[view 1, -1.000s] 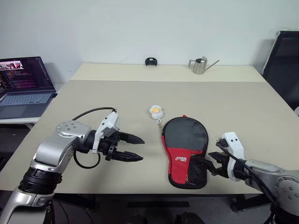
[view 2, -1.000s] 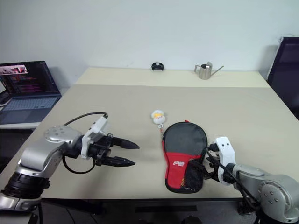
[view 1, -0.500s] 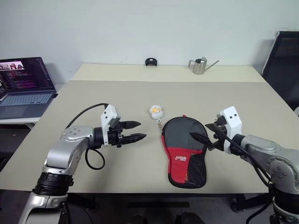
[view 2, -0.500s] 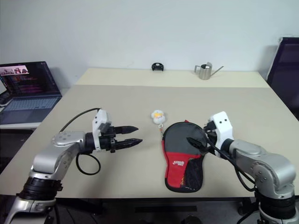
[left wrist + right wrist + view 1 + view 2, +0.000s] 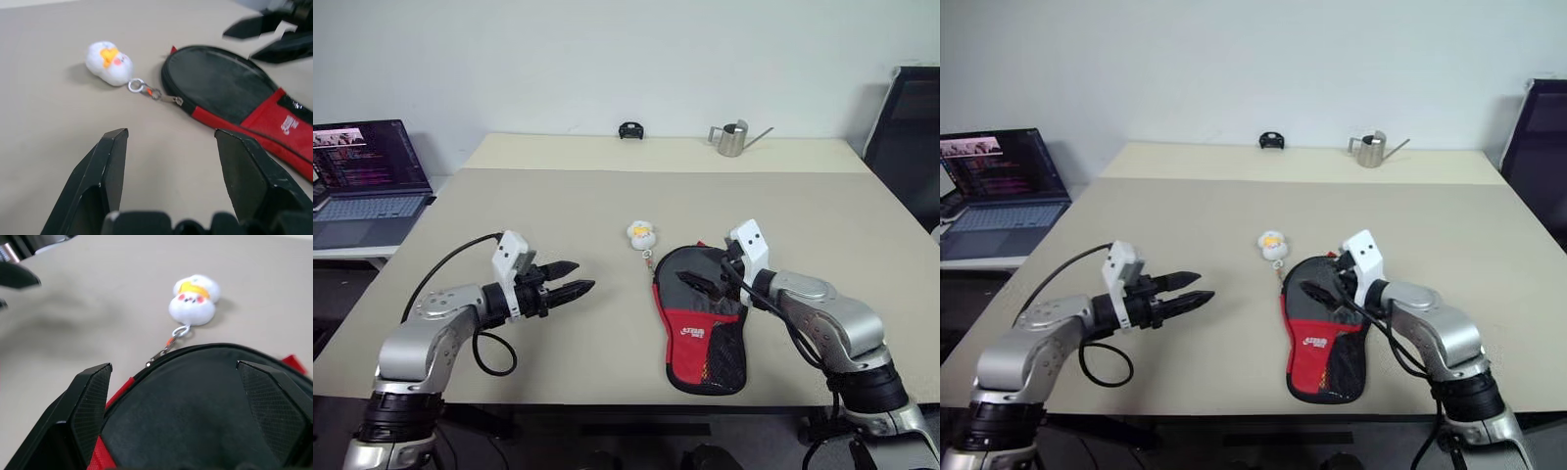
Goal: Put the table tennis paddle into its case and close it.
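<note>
Case flat on the table, near the front edge, right of centre. Plush charm just behind and left of it, joined by a clip to what looks like the zipper pull. Left gripper well left of the case; right gripper over its rear part. Can and small clip-like thing at the far edge. Laptop off to the left, chair to the right.

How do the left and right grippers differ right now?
The right gripper hangs over the case, above its black upper part; the left gripper is over bare table, apart from the case. The right gripper's jaws stand wide; the left's are less spread. The right gripper points toward the robot's left, the left toward its right. Both are open and hold nothing.
</note>
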Tool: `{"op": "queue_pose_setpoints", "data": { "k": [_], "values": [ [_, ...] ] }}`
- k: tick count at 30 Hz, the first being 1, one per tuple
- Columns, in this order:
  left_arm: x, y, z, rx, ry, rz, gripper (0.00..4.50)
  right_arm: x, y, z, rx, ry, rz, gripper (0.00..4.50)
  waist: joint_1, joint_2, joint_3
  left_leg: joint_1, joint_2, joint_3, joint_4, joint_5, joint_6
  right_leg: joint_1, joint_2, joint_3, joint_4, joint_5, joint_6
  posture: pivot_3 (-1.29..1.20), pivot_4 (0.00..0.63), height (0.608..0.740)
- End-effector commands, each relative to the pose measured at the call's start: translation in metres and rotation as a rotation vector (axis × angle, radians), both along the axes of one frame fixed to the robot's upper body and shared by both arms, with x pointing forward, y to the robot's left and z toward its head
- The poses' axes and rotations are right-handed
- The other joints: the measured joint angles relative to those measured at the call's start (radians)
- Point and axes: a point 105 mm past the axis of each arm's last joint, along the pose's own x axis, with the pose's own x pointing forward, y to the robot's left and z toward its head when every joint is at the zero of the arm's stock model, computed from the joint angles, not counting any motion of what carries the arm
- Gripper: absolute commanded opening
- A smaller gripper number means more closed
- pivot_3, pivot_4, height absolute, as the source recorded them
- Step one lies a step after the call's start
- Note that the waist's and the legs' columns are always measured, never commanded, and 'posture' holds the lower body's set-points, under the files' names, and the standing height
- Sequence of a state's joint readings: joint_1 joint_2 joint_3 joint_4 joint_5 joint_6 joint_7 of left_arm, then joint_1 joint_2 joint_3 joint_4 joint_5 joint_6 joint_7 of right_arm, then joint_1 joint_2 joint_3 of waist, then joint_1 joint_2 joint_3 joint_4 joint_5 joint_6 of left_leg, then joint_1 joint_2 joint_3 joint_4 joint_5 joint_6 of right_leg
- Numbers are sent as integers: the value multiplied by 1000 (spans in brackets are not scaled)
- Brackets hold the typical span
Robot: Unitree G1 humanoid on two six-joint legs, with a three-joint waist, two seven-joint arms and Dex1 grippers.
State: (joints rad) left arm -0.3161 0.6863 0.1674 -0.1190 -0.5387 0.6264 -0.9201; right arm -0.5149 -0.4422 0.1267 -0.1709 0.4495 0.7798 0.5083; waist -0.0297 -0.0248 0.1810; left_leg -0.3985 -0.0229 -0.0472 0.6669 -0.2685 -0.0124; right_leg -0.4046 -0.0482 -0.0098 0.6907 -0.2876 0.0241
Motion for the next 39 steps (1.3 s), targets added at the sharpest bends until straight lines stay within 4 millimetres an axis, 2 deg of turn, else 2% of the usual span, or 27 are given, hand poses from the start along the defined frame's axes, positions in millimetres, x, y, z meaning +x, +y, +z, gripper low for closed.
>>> {"op": "queue_pose_setpoints", "data": {
  "k": [1,5,10,14,20,23,24,25,26,33,39],
  "values": [
    [-1,1,20,-6,-71,10,3082,7,1,-10,-46,-1,8,4462,0,0,0,0,0,0,0,0,0,0,0,0,0,0,0,0,150,740],
    [8,3,25,9,-97,56,3082,14,-16,-45,-167,69,-55,4462,0,0,0,0,0,0,0,0,0,0,0,0,0,0,0,0,150,740],
    [24,-3,27,37,-81,78,3082,14,-26,-63,-195,107,-72,4462,1,-3,-2,1,-1,0,0,0,-1,1,-1,0,1,0,0,0,150,740],
    [49,-13,33,58,-78,105,3082,15,-26,-65,-188,112,-79,4462,4,-5,-4,3,-1,0,1,0,-1,3,-1,-1,2,0,0,0,150,740],
    [99,-40,43,3,-43,150,3082,13,-20,-66,-173,118,-76,4462,4,-6,-4,5,-1,-3,8,0,0,9,1,-3,4,0,0,0,150,740],
    [117,-51,41,3,-35,166,3647,13,-18,-67,-166,119,-81,4500,0,-6,-5,6,-1,-2,9,0,0,10,1,-3,4,0,0,0,150,740],
    [121,-53,39,11,-34,177,3971,13,-17,-66,-165,119,-83,4500,0,-6,-5,6,-1,-3,9,0,0,10,1,-2,4,0,0,0,150,740],
    [125,-55,37,14,-32,182,4319,13,-17,-66,-163,119,-84,4500,-1,-6,-5,6,-1,-3,9,0,0,10,1,-2,4,0,0,0,150,740],
    [129,-57,35,13,-25,192,4454,12,-17,-67,-161,121,-86,4500,-2,-6,-5,6,0,-3,9,0,0,10,1,-2,4,0,0,0,150,740],
    [146,-68,19,12,27,243,4454,9,-13,-70,-153,130,-91,4500,0,-7,-5,6,0,-2,9,0,0,10,1,-2,4,0,0,0,150,740],
    [149,-86,3,27,81,252,4454,9,-7,-70,-138,132,-92,4500,-1,-7,-5,6,-1,-3,9,0,0,10,1,-3,4,0,0,0,150,740]
  ]
}}
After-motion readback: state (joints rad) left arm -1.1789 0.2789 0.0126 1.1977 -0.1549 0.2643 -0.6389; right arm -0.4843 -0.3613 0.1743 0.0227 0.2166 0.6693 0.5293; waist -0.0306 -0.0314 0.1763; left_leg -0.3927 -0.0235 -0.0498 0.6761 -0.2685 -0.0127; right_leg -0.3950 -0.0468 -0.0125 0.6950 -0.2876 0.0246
